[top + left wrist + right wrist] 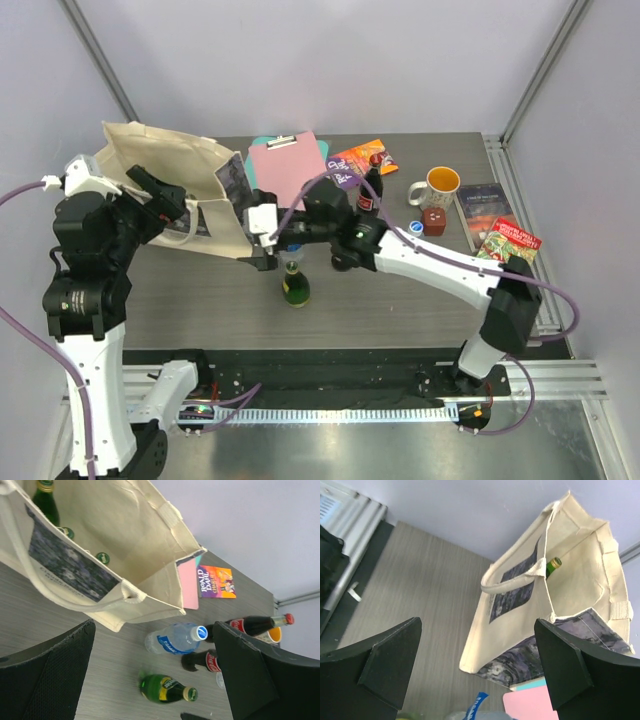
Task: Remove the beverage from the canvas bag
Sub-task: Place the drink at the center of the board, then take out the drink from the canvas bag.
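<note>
The cream canvas bag [165, 170] stands open at the back left, dark print on its side. Inside the canvas bag [115, 525], a green bottle [45, 500] and two more green caps [102, 557] show. Another green beverage bottle [294, 287] stands on the table in front of the bag, and nothing grips this bottle [165, 689]. My left gripper [168, 205] hovers at the bag's front side, open and empty [155, 627]. My right gripper [268, 258] sits just left of the standing bottle, also open and empty [477, 625], looking toward the canvas bag [520, 605].
A water bottle [172, 639] and two cola bottles [255, 625] stand right of the bag. A pink clipboard [288, 165], a colourful book [362, 158], a mug [440, 185] and more books [500, 225] lie along the back and right.
</note>
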You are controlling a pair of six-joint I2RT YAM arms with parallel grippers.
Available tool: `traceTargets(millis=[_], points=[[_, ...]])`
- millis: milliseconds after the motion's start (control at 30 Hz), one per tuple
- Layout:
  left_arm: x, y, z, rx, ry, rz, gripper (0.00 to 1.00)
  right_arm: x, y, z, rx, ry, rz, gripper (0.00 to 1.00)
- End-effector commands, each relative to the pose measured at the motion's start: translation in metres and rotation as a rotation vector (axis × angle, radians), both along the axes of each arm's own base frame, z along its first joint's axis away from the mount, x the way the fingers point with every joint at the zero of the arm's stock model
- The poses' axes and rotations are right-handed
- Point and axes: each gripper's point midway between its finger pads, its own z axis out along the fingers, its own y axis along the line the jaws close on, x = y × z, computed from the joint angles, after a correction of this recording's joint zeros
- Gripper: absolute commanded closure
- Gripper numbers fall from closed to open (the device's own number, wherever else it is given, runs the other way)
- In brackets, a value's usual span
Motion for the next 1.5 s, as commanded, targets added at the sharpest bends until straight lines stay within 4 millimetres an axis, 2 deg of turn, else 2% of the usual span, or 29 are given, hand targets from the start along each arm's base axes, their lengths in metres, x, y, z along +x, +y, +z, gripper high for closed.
traceTargets(millis=[0, 33, 67, 100, 133, 233, 567, 667, 800, 833, 933, 1000, 1033, 1133, 1267, 1333, 1467], points=[[-0.005, 0.017, 0.012, 0.072, -0.024, 0.073, 0.00, 0.027, 0.020, -0.019, -0.127, -0.031, -0.035, 0.01], [-0.006, 0.019, 0.011, 0.080, -0.022, 0.078, 0.00, 0.036, 0.026, -0.002, -0.105, -0.060, -0.055, 0.01], [-0.005, 0.021, 0.010, 0.085, -0.020, 0.088, 0.00, 0.039, 0.031, -0.002, -0.114, -0.063, -0.063, 0.01], [-0.006, 0.022, 0.008, 0.090, -0.016, 0.096, 0.00, 0.047, 0.041, -0.016, -0.138, -0.057, -0.069, 0.02], [-0.008, 0.023, 0.008, 0.093, -0.017, 0.100, 0.00, 0.052, 0.046, 0.001, -0.109, -0.080, -0.080, 0.03], [-0.010, 0.027, 0.008, 0.106, -0.019, 0.117, 0.00, 0.066, 0.059, 0.008, -0.099, -0.115, -0.117, 0.04], [-0.016, 0.026, 0.003, 0.092, -0.037, 0.123, 0.00, 0.066, 0.075, 0.019, -0.074, -0.201, -0.120, 0.06], [-0.015, 0.024, 0.004, 0.081, -0.043, 0.116, 0.00, 0.070, 0.080, 0.017, -0.076, -0.204, -0.130, 0.06], [-0.003, 0.020, 0.007, 0.065, -0.043, 0.093, 0.00, 0.085, 0.088, -0.008, -0.120, -0.187, -0.159, 0.10], [-0.001, 0.019, 0.007, 0.062, -0.044, 0.089, 0.00, 0.088, 0.089, -0.012, -0.131, -0.184, -0.163, 0.12], [0.009, 0.015, 0.016, 0.052, -0.057, 0.068, 0.01, 0.089, 0.089, -0.025, -0.164, -0.170, -0.164, 0.32], [0.015, 0.013, 0.020, 0.045, -0.067, 0.059, 0.00, 0.085, 0.086, -0.027, -0.170, -0.166, -0.151, 0.42], [0.020, 0.013, 0.021, 0.035, -0.063, 0.060, 0.00, 0.082, 0.084, -0.021, -0.160, -0.169, -0.141, 0.50], [0.034, 0.009, 0.024, 0.016, -0.073, 0.043, 0.00, 0.071, 0.081, -0.021, -0.163, -0.157, -0.122, 0.69], [0.054, 0.008, 0.023, 0.003, -0.077, 0.037, 0.00, 0.047, 0.082, -0.030, -0.179, -0.144, -0.074, 0.82], [0.060, 0.008, 0.019, -0.004, -0.068, 0.033, 0.00, 0.034, 0.083, -0.041, -0.199, -0.123, -0.055, 0.88], [0.072, 0.018, 0.007, -0.006, -0.048, 0.050, 0.00, 0.018, 0.083, -0.047, -0.209, -0.087, -0.032, 0.94]])
